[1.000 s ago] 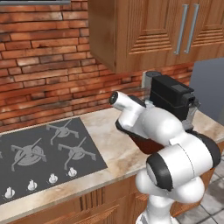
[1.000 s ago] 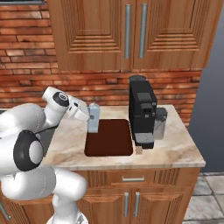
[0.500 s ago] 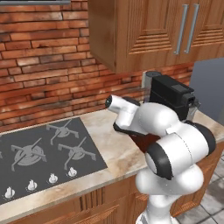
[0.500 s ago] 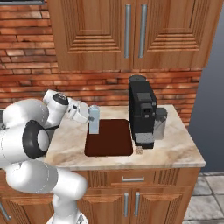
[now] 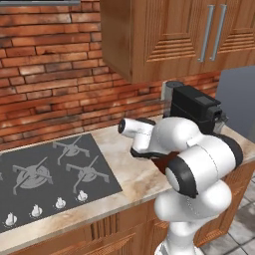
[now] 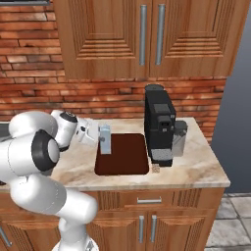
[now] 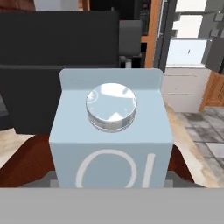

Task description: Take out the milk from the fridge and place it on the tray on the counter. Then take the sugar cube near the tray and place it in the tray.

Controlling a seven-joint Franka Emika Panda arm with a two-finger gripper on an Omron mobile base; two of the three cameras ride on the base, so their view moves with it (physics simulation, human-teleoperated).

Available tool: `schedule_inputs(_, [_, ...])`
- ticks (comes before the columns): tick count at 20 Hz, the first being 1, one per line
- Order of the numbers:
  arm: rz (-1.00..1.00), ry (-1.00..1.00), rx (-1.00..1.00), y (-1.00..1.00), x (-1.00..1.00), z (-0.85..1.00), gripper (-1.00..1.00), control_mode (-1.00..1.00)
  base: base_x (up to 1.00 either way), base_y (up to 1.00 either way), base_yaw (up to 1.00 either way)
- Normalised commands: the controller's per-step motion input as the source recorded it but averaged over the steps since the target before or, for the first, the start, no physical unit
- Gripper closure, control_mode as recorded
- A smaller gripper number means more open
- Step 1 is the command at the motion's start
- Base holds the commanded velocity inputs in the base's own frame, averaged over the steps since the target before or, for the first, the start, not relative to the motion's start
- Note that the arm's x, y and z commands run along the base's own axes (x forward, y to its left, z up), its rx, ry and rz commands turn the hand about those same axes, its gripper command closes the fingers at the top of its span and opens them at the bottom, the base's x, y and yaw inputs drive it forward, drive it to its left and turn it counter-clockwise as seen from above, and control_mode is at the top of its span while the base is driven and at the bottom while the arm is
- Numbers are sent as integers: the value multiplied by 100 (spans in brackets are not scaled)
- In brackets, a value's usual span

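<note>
The claw (image 6: 98,139) grips the milk (image 6: 105,140) upright over the left edge of the tray (image 6: 125,156) on the counter (image 6: 188,166). Since a second ago the arm has folded closer to its body, the elbow swinging right, while the carton has barely shifted. The sugar cube (image 6: 156,169) sits just before the coffee machine (image 6: 160,125), beside the tray.

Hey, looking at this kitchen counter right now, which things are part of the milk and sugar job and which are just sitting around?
Part of the job:
- milk, in the gripper
- tray
- sugar cube
- counter

Just lying about:
- coffee machine
- cooktop
- wall cabinets
</note>
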Motion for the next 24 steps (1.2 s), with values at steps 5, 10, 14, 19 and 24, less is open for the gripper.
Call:
schedule_inputs(5, [-1,-10,0,0,2,-24,100,-100,0,0,0])
schedule_inputs(10, [-1,-7,0,0,8,-19,100,-100,0,0,0])
schedule_inputs(14, [-2,-1,0,0,9,-26,100,-100,0,0,0])
schedule_inputs(19, [-3,0,0,0,5,-30,100,-100,0,0,0])
schedule_inputs(24, [-3,0,0,0,5,-32,100,-100,0,0,0])
